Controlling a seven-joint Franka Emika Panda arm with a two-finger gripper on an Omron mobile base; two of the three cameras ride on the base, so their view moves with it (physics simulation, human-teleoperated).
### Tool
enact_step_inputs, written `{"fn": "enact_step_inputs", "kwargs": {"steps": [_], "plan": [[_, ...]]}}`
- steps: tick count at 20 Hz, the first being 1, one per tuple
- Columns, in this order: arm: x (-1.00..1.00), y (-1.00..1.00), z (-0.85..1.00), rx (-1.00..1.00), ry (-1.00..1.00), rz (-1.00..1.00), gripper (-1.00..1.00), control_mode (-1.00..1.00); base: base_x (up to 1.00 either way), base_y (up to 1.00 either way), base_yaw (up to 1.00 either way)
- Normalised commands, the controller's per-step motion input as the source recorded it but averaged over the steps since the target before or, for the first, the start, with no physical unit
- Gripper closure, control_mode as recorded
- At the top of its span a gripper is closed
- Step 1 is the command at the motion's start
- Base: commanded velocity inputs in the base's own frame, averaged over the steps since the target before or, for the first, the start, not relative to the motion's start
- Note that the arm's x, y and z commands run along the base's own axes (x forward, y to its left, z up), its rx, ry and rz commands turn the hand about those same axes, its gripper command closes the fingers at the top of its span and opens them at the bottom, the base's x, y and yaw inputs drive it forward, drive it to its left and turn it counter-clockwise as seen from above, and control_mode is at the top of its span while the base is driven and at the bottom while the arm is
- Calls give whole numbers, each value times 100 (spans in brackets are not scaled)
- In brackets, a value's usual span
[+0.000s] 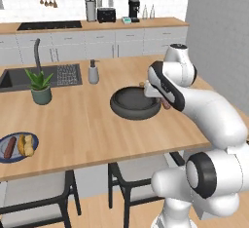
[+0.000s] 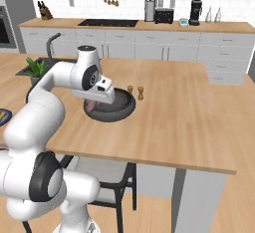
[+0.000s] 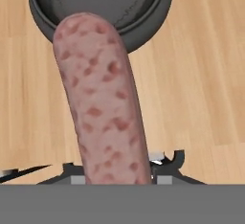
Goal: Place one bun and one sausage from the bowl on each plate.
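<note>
My gripper [image 3: 119,170] is shut on a pink mottled sausage [image 3: 98,98], which sticks out ahead of the fingers. It hangs over the wooden counter just beside the wide dark bowl [image 3: 160,17]. From the left base view, the gripper [image 1: 163,103] is at the right rim of the bowl [image 1: 116,107], with the sausage's end [image 1: 167,105] poking out below the hand. The right base view has the sausage [image 2: 91,105] under the hand at the bowl's [image 2: 124,111] left side. At the counter's near left a blue plate [image 1: 4,158] carries a sausage [image 1: 9,146] and a bun [image 1: 28,145].
A potted plant [image 1: 40,86], a soap dispenser [image 1: 93,72] and a sink [image 1: 14,78] stand at the left rear of the island. Two small shakers [image 2: 134,91] sit just behind the bowl. Stools [image 1: 126,183] are tucked under the near edge.
</note>
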Motion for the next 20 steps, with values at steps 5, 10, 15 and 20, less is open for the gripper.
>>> {"fn": "enact_step_inputs", "kwargs": {"steps": [5, 10, 15, 20], "plan": [[-39, -1, 0, 0, 0, 0, 100, -100, 0, 0, 0], [-24, 0, 0, 0, 0, 0, 100, -100, 0, 0, 0], [0, 0, 0, 0, 0, 0, 100, 100, -60, 16, 0], [0, 0, 0, 0, 0, 0, 100, 100, -47, 99, 3]]}}
